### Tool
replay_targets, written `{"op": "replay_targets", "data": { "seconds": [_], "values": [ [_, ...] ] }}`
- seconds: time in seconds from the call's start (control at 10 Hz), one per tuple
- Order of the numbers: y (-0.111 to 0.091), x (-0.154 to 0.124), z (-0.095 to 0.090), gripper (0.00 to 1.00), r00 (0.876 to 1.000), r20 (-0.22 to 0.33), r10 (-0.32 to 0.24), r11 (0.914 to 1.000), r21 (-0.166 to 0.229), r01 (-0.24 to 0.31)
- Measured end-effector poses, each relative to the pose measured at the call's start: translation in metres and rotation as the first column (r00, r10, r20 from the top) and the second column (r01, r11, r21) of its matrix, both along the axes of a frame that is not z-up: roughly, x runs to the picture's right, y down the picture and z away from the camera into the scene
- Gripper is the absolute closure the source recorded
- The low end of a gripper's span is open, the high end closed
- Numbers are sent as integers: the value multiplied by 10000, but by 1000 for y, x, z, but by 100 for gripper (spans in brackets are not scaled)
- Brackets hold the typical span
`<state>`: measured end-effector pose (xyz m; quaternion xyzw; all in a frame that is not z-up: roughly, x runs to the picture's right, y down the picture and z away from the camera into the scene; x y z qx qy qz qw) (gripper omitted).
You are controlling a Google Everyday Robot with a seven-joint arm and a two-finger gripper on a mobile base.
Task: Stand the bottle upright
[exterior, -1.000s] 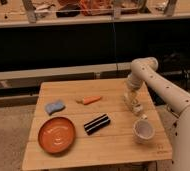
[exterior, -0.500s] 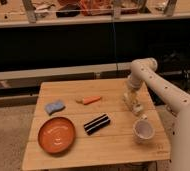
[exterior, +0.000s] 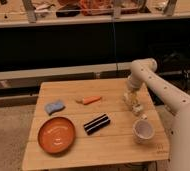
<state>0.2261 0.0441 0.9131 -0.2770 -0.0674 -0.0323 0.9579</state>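
Note:
The bottle (exterior: 137, 108) is a small whitish shape lying on the wooden table (exterior: 118, 145) near its right edge, partly covered by the arm's end. My gripper (exterior: 132, 101) hangs straight down over it from the white arm (exterior: 153, 82), a little above the table surface, and it stands open. I cannot tell whether the fingers touch the bottle.
A white cup (exterior: 143, 131) stands just in front of the bottle. A black striped bar (exterior: 97, 123) lies mid-table, with a carrot (exterior: 90, 99) behind it. A blue sponge (exterior: 54, 106) and an orange plate (exterior: 56, 134) sit at the left. A dark counter runs behind the table.

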Motion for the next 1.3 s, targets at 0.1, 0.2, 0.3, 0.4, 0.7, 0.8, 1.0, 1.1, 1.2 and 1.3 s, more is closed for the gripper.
{"op": "replay_targets", "data": {
  "seconds": [0.1, 0.2, 0.3, 0.4, 0.7, 0.8, 1.0, 1.1, 1.2, 1.3],
  "values": [
    [-1, -1, 0, 20, 10000, 0, -18, 10000, 5, 18],
    [-2, -2, 0, 20, 10000, -2, -27, 10000, -4, 27],
    [0, 1, 2, 20, 10000, -45, 11, 10000, -42, -12],
    [2, 3, 4, 20, 10000, -65, 0, 10000, -71, 0],
    [2, 0, 5, 20, 9999, -52, -118, 9999, -112, 118],
    [2, -1, 5, 20, 9999, -41, -151, 9998, -121, 150],
    [-1, 0, 4, 20, 9994, 49, -355, 9992, -158, 356],
    [-3, 3, 1, 20, 9953, 171, -953, 9951, -245, 957],
    [-10, 2, -4, 20, 9883, 398, -1475, 9887, -210, 1484],
    [-22, 3, -16, 20, 9669, 948, -2369, 9706, -194, 2397]
  ]
}}
